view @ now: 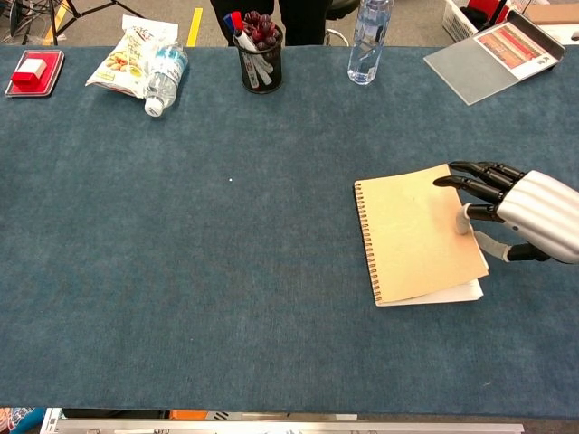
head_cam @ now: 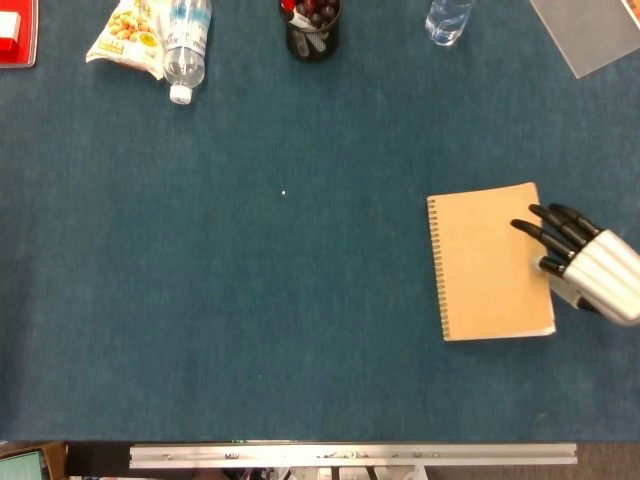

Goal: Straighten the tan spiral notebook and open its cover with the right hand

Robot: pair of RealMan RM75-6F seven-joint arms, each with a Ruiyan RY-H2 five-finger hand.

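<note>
One hand shows in both views: the right hand (head_cam: 590,272) (view: 525,217), coming in from the right edge of the blue-covered table (head_cam: 250,300) (view: 181,271). Its dark fingertips (head_cam: 535,232) (view: 461,183) lie on the right part of the tan spiral notebook (head_cam: 490,262) (view: 418,233), near the cover's free edge, and its silver back sits just off the notebook to the right. The fingers are stretched out and slightly spread. In the chest view a pale thumb tip (view: 465,220) touches the cover by that same edge, and white pages show under the cover at the near right corner. Whether the hand pinches the cover or only presses on it cannot be told.

The notebook lies closed on the right half of the table, its wire spiral along the left side. It sits slightly turned, with the far end leaning left and the near end leaning right.

Along the far edge stand a black pen cup (head_cam: 312,25) (view: 259,50), a snack bag (head_cam: 128,32) (view: 127,56) with a water bottle lying (head_cam: 185,45) (view: 163,77) against it, a second upright bottle (head_cam: 447,18) (view: 366,41), a red box (head_cam: 12,30) (view: 32,70) at far left, and a grey folder (head_cam: 590,30) (view: 493,59) at far right.
</note>
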